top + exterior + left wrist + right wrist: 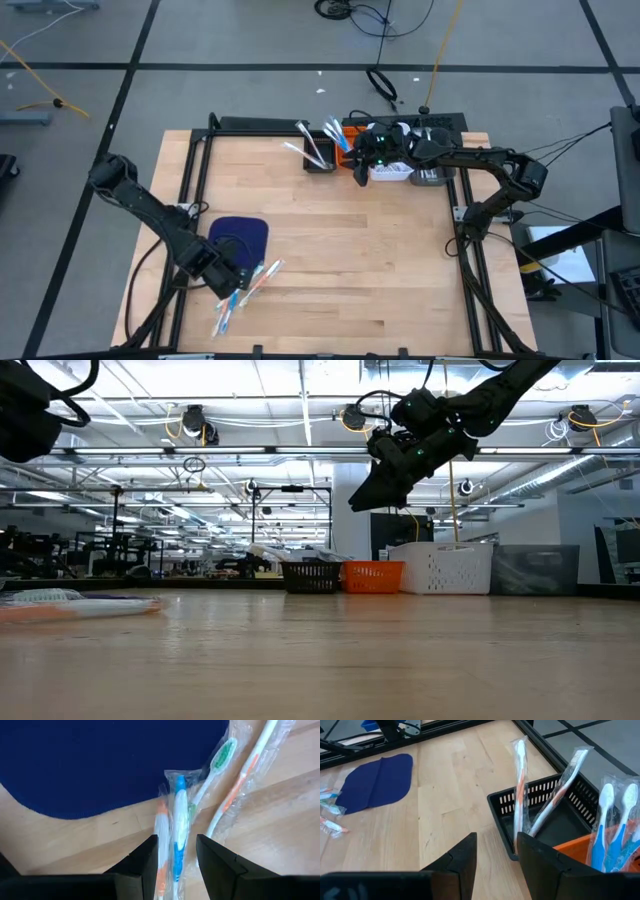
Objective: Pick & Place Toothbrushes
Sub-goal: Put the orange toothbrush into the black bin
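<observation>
My left gripper hovers, fingers apart, astride the blue toothbrush lying on the desk (wrapper probably slippery); I'd descend straight, then pinch mid-handle. Right gripper waits open by the black bin.

Toothbrushes in glossy clear plastic wrap — matt cloth mat, smooth wood table.
</observation>
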